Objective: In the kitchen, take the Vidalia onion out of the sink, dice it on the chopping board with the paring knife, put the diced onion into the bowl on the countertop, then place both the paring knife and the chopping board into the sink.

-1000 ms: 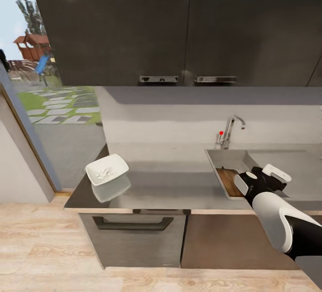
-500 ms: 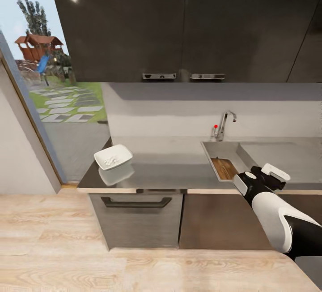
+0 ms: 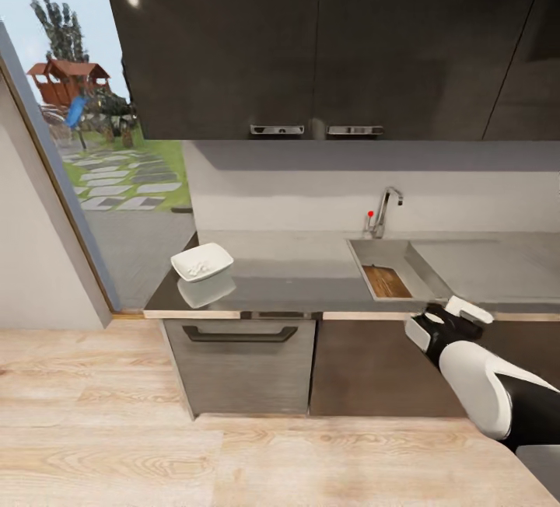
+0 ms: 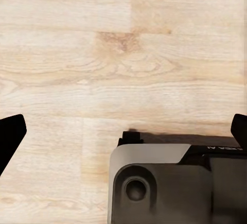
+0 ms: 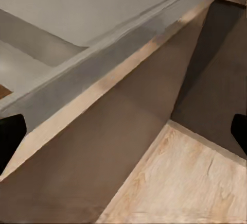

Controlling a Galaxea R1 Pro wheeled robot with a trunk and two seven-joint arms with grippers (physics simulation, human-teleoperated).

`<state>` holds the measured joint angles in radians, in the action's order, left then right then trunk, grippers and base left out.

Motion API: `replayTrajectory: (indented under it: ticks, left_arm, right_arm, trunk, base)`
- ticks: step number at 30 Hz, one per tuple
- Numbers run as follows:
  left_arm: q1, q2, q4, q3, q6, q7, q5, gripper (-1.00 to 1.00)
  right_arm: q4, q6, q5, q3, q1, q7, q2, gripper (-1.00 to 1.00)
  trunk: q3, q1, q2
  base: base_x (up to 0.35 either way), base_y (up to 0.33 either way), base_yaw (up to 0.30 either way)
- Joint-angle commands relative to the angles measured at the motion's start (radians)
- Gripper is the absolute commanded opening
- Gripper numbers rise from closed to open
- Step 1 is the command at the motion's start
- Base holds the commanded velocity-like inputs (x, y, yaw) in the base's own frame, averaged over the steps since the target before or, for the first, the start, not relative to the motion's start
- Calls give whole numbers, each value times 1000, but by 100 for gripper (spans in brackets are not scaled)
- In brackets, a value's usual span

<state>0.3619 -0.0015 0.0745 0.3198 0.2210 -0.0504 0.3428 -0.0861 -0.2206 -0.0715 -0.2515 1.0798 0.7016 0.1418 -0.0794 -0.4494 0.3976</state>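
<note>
1. In your head view the countertop (image 3: pixel 311 277) runs across the middle of the picture, under dark upper cabinets (image 3: pixel 327 40) and a grey wall (image 3: pixel 350 188).
2. The sink (image 3: pixel 404 258) is set into the counter right of centre, with its tap (image 3: pixel 385 211) and red knob at the back and the flat drainboard (image 3: pixel 490 266) stretching to the right.
3. The chopping board (image 3: pixel 386 281) lies inside the basin, at its near end. You cannot make out the knife there.
4. The bowl (image 3: pixel 202 262) sits near the left end of the counter, well apart from the sink, with small whitish onion bits (image 3: pixel 201 264) in it.
5. Your right gripper (image 3: pixel 455 319) is raised in front of the lower cabinets (image 3: pixel 365 367), just below the counter's front edge and near the sink side. It holds nothing.
6. In the right wrist view the two dark fingertips (image 5: pixel 10 136) sit at opposite edges of the picture, so the jaws are spread wide, with the counter's wood edge (image 5: pixel 118 74) and cabinet front between them.
7. In the left wrist view the left gripper (image 4: pixel 123 136) points down at the pale wood floor (image 4: pixel 118 54), its fingertips (image 4: pixel 10 136) also far apart and nothing between them. Part of the robot's grey base (image 4: pixel 175 183) is below it.
8. At the left of the head view, the glass door (image 3: pixel 78 165) looks onto a garden.
</note>
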Motion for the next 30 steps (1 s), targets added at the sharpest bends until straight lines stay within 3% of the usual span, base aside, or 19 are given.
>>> replayTrajectory:
  ticks: [1,3,5,7,8,9,11,12,15,17,21,26,30]
  left_arm:
    - [2,1,3,8,6,-1,6,100]
    - [2,2,1,9,6,0,5,100]
    - [2,-1,-1,10,9,0,1,100]
    - [2,-3,-3,10,10,0,0,100]
    - [2,-3,-13,10,10,0,0,100]
    - [2,-3,-21,10,10,0,-1,100]
    - [2,-1,-36,10,11,0,-1,100]
    - [2,0,-40,10,11,0,-1,100]
    - [2,4,-42,11,29,0,-1,100]
    - [2,21,-37,10,50,0,2,100]
    - [2,38,-4,10,73,1,4,100]
    - [0,66,7,10,130,-4,7,100]
    - [-1,78,7,9,82,-6,7,100]
  right_arm:
    - [35,-10,-6,4,-5,-64,8,100]
    - [55,-10,-6,4,-54,-132,12,100]
    - [65,-16,-7,5,-181,-230,12,100]
    - [68,-27,-8,6,-255,-321,9,100]
    - [69,-63,-1,7,-375,-459,-10,100]
    - [69,-84,11,7,-417,-501,-25,100]
    - [70,-132,95,8,-534,-551,-70,100]
    - [71,-167,178,8,-610,-564,-93,100]
    - [72,-292,360,7,-772,-573,-134,100]
    - [72,-410,413,7,-911,-579,-166,100]
    - [70,-494,424,3,-995,-580,-190,100]
    - [66,-504,423,-7,-1008,-573,-198,100]
    - [66,-504,425,-7,-1009,-576,-198,100]
  trunk:
    - [-2,-1,2]
    - [-2,-1,2]
    - [-2,-1,2]
    - [-2,-1,2]
    - [-2,-1,2]
    - [-2,-1,2]
    - [-2,-1,2]
    - [-2,-1,2]
    - [-2,-1,2]
    - [-2,-1,2]
    - [-2,-1,2]
    - [-2,-1,2]
    - [-2,-1,2]
  base:
    - [-2,0,0]
    - [-1,0,0]
    - [0,0,0]
    - [0,0,0]
    - [0,0,0]
    - [0,0,0]
    - [0,0,0]
    - [0,0,0]
    - [0,0,0]
    - [0,0,0]
    - [0,0,0]
    - [0,0,0]
    - [0,0,0]
